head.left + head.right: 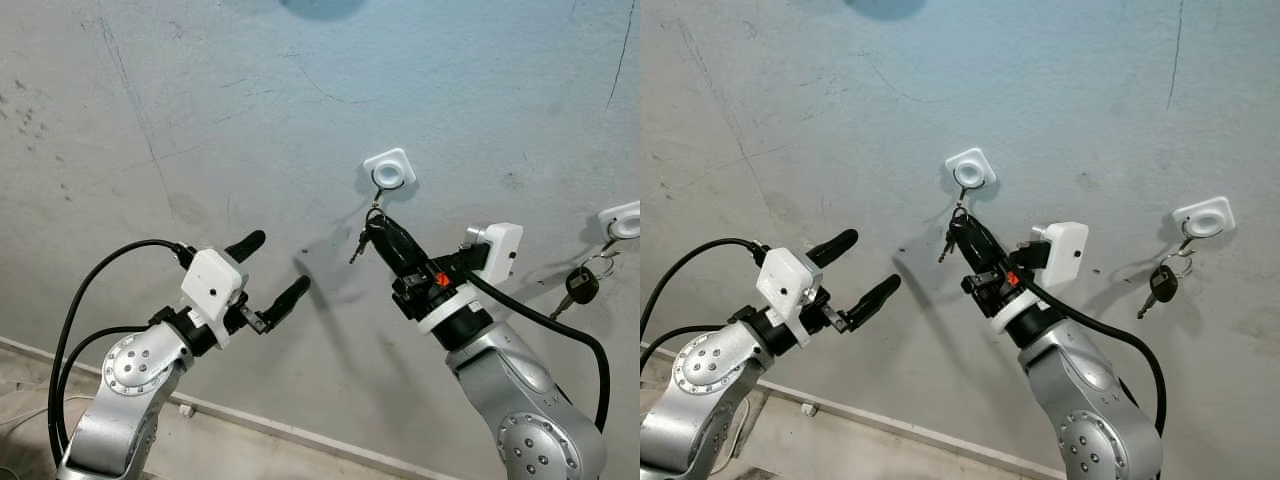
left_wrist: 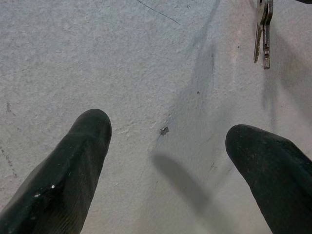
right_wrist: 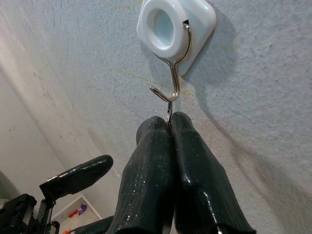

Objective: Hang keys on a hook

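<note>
bare wall (image 1: 200,100) left open around the left gripper (image 1: 270,275), hook (image 3: 168,92) approach taken up by the right gripper (image 3: 169,122), second hook with keys (image 1: 585,280) further right

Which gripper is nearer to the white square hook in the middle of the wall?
Right. The right gripper is just beneath the white square hook; the left gripper hovers open, apart, to its left.

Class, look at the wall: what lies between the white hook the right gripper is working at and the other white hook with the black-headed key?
Bare grey wall. In the right eye view, nothing hangs between the middle hook and the far hook holding the black-headed key.
</note>
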Tool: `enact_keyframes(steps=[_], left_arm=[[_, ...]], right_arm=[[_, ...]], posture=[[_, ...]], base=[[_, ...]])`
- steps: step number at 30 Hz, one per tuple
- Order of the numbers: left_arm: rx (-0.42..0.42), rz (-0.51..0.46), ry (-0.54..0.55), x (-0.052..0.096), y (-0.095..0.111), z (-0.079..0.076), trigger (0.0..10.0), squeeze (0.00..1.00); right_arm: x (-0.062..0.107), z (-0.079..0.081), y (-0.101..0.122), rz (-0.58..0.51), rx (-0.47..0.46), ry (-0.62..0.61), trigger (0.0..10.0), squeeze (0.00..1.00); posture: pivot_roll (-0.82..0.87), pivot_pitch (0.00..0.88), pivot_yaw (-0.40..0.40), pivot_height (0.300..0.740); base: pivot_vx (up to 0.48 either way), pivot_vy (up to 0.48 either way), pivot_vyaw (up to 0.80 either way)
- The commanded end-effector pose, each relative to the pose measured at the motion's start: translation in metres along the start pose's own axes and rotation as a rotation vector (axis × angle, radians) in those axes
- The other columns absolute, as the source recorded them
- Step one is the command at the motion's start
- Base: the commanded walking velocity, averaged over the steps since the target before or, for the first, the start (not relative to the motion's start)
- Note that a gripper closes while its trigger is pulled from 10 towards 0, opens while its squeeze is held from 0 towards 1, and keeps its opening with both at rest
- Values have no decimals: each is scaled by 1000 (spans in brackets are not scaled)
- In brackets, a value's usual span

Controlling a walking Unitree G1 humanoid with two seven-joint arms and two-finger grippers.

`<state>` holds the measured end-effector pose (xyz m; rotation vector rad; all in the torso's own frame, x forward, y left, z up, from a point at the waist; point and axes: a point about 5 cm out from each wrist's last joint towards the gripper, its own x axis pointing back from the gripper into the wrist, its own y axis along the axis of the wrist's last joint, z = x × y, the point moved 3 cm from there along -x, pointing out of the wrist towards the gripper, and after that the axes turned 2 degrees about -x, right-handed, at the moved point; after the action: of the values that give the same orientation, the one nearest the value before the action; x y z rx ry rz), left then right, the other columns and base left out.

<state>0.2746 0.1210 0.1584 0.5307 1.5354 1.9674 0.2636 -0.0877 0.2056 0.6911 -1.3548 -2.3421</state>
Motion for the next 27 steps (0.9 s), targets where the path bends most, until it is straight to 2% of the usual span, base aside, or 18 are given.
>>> enact_keyframes(steps=[1, 13, 27], left_arm=[[-6, -8, -9, -1, 3, -2, 10000, 0], [-9, -15, -16, -2, 4, -3, 10000, 0], [-64, -108, 10, -10, 25, -1, 10000, 0]], right_arm=[[1, 0, -2, 8, -26, 6, 10000, 0], [8, 19, 0, 33, -99, 152, 10000, 0], [5, 15, 8, -1, -116, 141, 10000, 0]], posture=[[164, 0, -4, 740], [159, 0, -4, 740], [161, 0, -3, 740]], base=[[0, 0, 0], [0, 0, 0], [0, 0, 0]])
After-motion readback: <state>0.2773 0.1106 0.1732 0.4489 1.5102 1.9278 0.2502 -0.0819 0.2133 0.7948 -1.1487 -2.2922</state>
